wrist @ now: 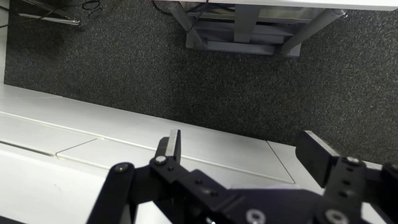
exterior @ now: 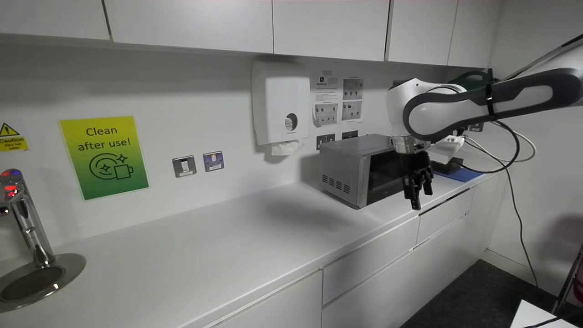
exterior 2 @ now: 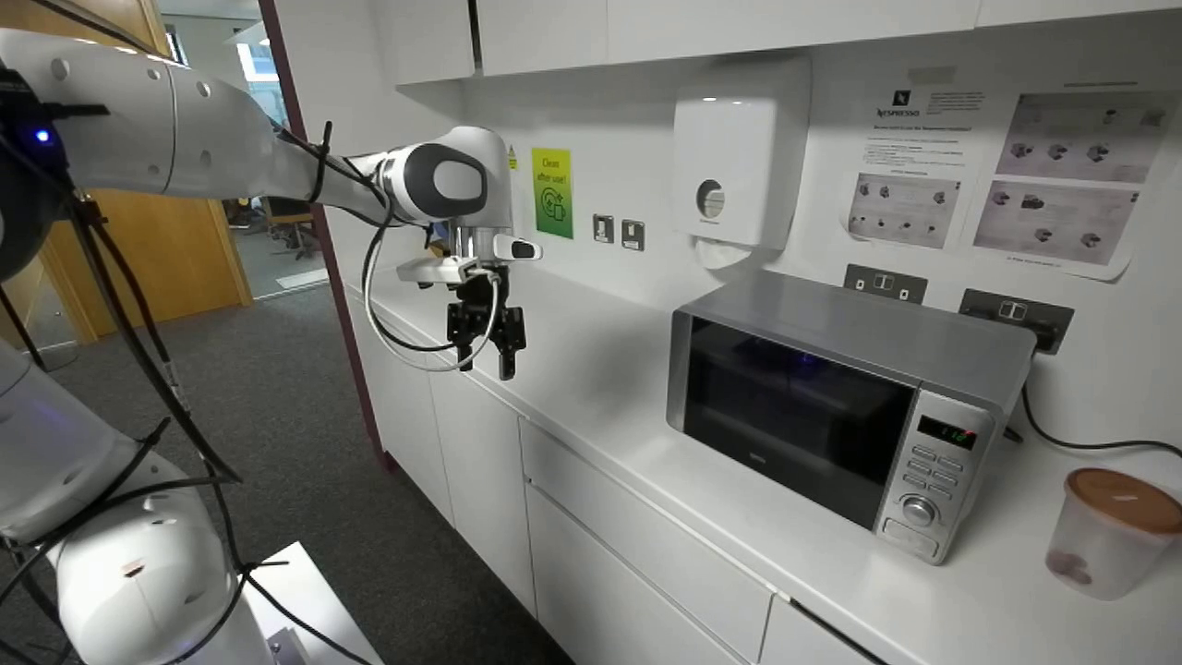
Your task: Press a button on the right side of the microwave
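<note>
The microwave is a silver-grey box with a dark glass window and stands on the counter in both exterior views. Its control strip is at the right end of its front, with a lit display, several small buttons, a round knob and a large bottom button. My gripper is open and empty, pointing down near the counter's front edge, apart from the microwave and away from its control end. It hides part of the microwave front in an exterior view. The wrist view shows spread fingers.
A clear tub with an orange-brown lid stands right of the microwave. A white dispenser hangs on the wall above the counter. Wall cupboards overhang it. A tap is at the far end. Cables hang along the arm.
</note>
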### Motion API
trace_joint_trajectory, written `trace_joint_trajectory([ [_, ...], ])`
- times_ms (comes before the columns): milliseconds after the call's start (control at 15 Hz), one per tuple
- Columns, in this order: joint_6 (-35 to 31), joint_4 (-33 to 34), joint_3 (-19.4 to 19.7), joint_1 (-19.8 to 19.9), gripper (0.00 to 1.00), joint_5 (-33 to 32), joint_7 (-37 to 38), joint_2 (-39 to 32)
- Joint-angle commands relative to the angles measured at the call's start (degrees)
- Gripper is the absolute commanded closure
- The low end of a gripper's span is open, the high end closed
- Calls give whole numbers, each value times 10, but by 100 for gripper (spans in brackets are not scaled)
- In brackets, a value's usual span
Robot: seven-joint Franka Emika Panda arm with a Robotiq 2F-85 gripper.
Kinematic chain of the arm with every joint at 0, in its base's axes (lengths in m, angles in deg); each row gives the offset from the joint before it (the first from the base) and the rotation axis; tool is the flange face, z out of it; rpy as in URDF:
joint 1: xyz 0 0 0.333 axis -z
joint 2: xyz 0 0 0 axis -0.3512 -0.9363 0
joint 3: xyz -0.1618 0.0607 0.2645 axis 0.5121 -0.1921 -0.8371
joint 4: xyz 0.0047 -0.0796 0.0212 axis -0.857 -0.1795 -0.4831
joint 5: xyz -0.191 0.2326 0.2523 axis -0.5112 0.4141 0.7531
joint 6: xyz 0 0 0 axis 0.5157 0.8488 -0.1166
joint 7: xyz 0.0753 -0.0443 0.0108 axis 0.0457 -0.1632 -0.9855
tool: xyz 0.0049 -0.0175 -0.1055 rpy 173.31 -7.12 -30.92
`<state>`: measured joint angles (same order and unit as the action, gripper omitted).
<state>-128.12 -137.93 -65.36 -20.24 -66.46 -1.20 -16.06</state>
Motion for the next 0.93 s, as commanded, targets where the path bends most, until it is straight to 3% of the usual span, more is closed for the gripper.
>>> trace_joint_trajectory([
  [0, -60, -11, 18, 0, 0, 32, 34, 15],
  [600, -91, 65, 158, 91, 0, 118, 20, -6],
  [867, -196, 64, 183, 119, 0, 112, 23, 17],
])
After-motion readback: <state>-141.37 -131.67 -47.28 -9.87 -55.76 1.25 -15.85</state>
